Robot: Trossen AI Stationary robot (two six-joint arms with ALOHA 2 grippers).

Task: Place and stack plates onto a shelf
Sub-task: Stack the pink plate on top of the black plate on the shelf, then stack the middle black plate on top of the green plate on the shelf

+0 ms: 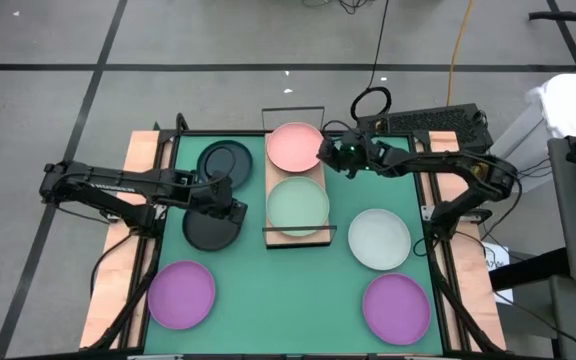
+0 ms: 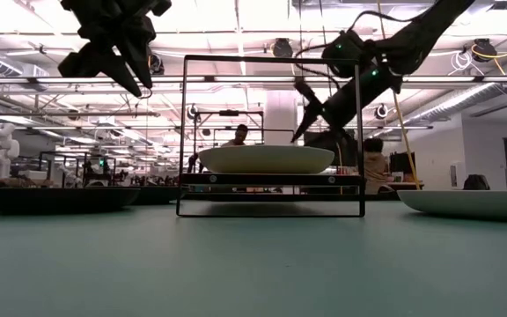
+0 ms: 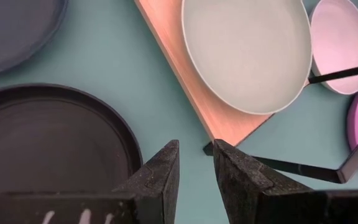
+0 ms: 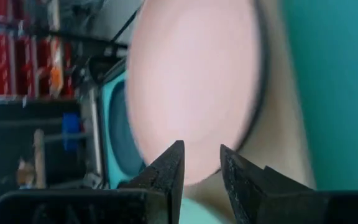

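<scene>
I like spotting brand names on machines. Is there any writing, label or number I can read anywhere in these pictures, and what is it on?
None can be read.
Pale lettering runs along the dark left robot arm in the high view: too small and blurred to read.
White marks sit on the left gripper body in the left wrist view: cut off, unreadable.
The round pink plate, pale mint plate and long light wood shelf show no writing.

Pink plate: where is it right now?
In the high view, the pink plate lies on the shelf's far end, just beyond the mint plate, with the right gripper at its right edge.
</scene>
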